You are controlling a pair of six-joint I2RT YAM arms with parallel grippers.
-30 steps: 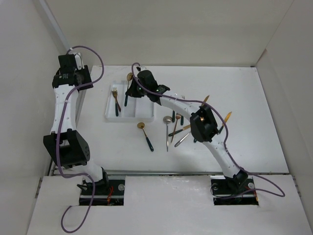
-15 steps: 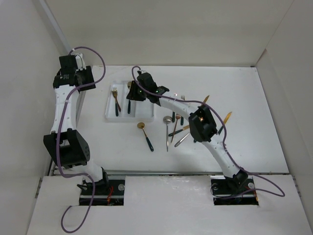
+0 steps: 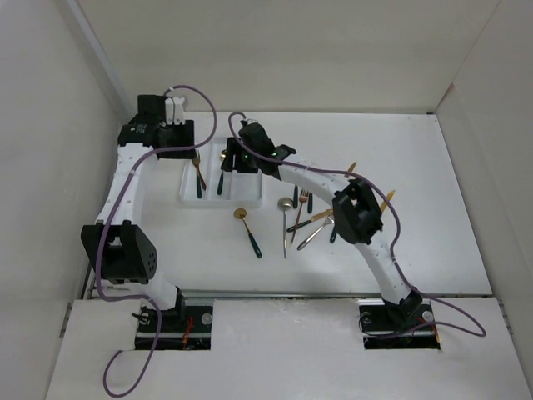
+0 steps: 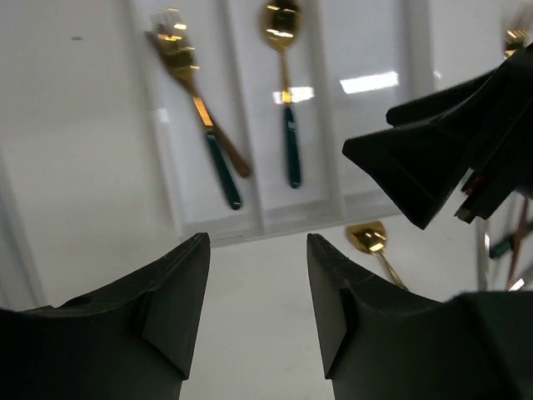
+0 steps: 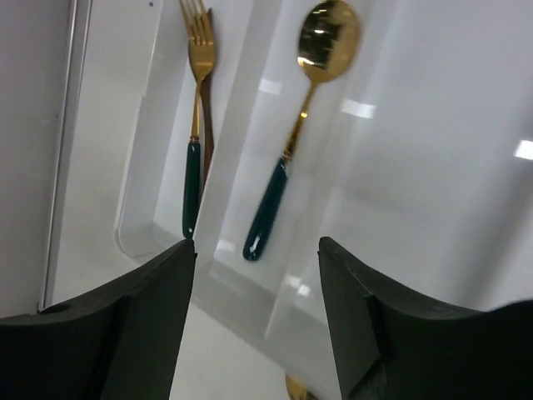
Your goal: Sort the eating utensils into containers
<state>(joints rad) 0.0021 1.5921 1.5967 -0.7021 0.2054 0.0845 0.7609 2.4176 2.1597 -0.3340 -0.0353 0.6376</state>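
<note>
The white tray [image 3: 247,190] lies at the back left of the table. Its left compartment holds a gold fork and a plain brown utensil. A gold spoon with a dark green handle [image 3: 221,171] [image 4: 285,83] [image 5: 304,108] lies in the middle compartment. My right gripper [image 3: 236,160] [image 5: 256,275] hangs just above that spoon, open and empty. Above the tray's far left corner, my left gripper [image 3: 176,142] [image 4: 258,275] is open and empty too. Several more utensils [image 3: 308,221] lie loose on the table to the right of the tray.
A gold spoon with a dark handle [image 3: 247,229] [image 4: 372,239] lies just in front of the tray. A silver spoon [image 3: 286,218] lies beside it. Two gold knives [image 3: 387,200] sit further right. White walls close in the left, back and right sides.
My right gripper has opened and let the gold spoon drop into the middle compartment. My left arm has swung right, from the left wall toward the tray.
</note>
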